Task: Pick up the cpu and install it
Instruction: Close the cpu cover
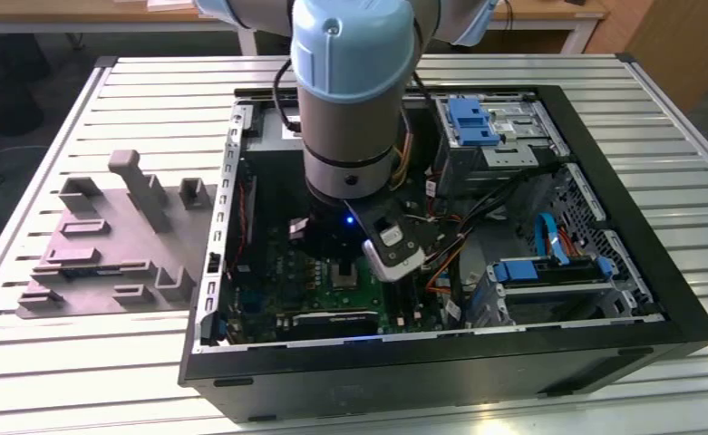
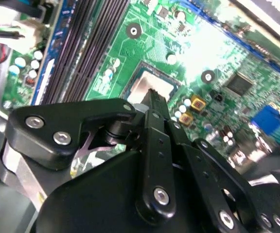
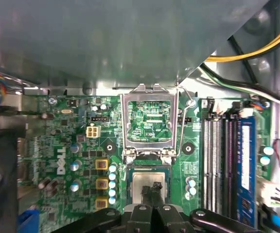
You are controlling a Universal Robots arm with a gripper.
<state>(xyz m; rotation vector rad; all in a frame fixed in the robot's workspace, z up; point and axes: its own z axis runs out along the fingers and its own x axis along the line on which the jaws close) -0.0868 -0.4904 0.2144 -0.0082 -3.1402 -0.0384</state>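
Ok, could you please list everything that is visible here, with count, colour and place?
table: one, white, under the case.
computer case: one, black, on the table.
fixture plate: one, grey, exterior view's left of the case.
motherboard: one, green, inside the case.
socket frame: one, silver, raised open on motherboard.
cpu: one, silvery-grey, in the socket.
drive brackets: two, blue, inside the case.
arm: one, pale blue, reaching into the case.
gripper: one, black, jaws shut, over the cpu.
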